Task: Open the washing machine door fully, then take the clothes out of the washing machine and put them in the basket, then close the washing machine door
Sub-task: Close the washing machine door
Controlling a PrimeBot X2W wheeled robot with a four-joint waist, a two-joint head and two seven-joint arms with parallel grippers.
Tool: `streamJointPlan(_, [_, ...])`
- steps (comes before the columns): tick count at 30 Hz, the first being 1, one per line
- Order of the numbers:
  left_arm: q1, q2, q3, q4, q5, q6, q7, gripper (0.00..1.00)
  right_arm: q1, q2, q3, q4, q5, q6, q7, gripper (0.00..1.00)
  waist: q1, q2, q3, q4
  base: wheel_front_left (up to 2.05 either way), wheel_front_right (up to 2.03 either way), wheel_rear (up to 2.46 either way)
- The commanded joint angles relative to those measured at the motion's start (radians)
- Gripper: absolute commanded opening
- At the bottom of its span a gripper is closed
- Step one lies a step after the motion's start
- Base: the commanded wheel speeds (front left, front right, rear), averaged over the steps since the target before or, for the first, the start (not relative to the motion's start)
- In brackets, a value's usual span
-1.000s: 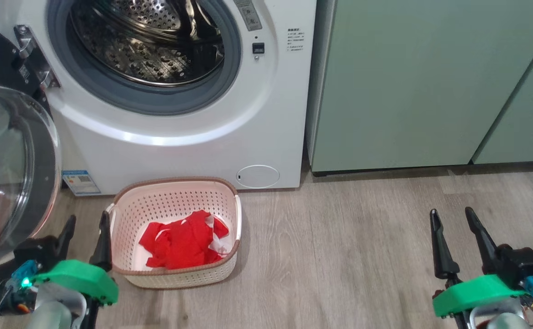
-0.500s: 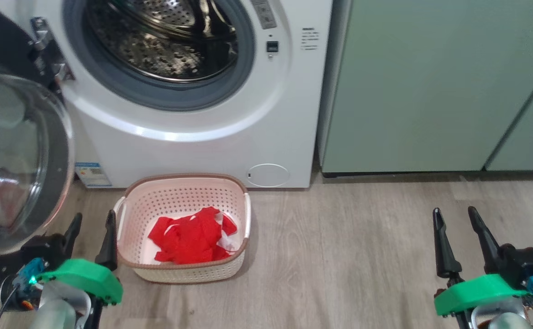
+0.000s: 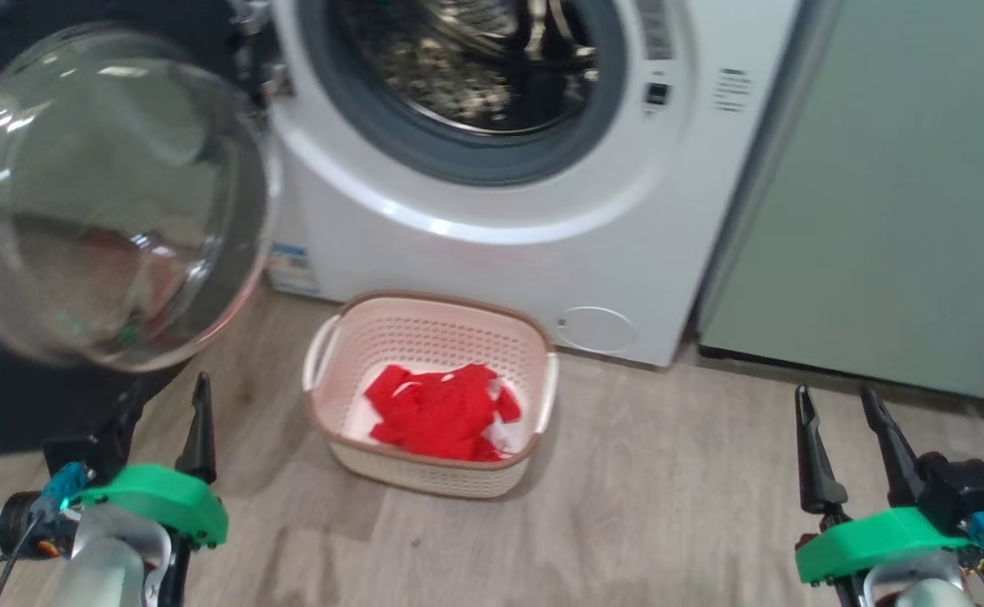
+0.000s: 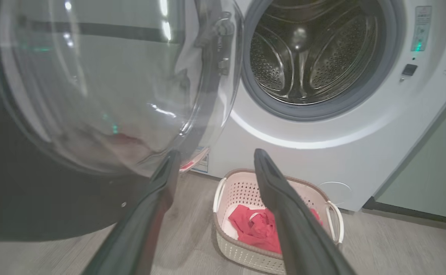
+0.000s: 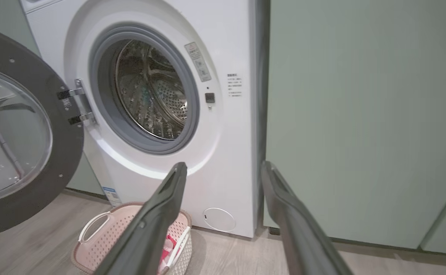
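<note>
lying in the basket, the clothes [image 3: 437, 413] are a red heap on its floor; the basket [image 3: 424, 478] sits on the wood floor [image 3: 669, 506] just in front of the washing machine [image 3: 500, 270], below the drum opening; the drum [image 4: 314, 57] looks empty in the left wrist view, so unloading seems done; the washing machine door [image 3: 104, 194] hangs swung wide at the left, so opening is done too; judged left to do: closing the door; left gripper [image 3: 167, 405] hovers low near the door's lower edge, jaws apart, nothing held; right gripper [image 3: 835, 396] is well off to the right over the floor, jaws apart, empty; vs a second ago: the whole head view has shifted and blurred, washer and basket now sit further right, the door fills more of the upper left; reads as a camera turn, not things moving; clothes, basket and both jaw spreads unchanged
</note>
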Motion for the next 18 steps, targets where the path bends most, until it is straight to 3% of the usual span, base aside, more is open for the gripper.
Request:
streamJointPlan(1, [-0.061, 0.018, 0.040, -0.028, 0.012, 0.009, -0.007, 1.00, -0.028, -0.003, 0.023, -0.035, 0.003, -0.001, -0.006, 1.00, 0.0000, 0.0000, 0.005, 0.079, 0.00, 0.00, 0.00])
streamJointPlan(10, [-0.062, -0.001, 0.072, -0.049, 0.013, 0.023, -0.007, 1.00, -0.045, 0.002, 0.027, -0.035, 0.003, -0.001, -0.006, 1.00, 0.0000, 0.0000, 0.021, 0.261, 0.00, 0.00, 0.00])
streamJointPlan(18, [-0.027, -0.011, 0.141, -0.091, -0.006, 0.038, -0.007, 1.00, -0.117, -0.012, 0.091, -0.013, 0.006, -0.001, -0.006, 1.00, 0.0000, 0.0000, 0.069, 0.300, 0.00, 0.00, 0.00])
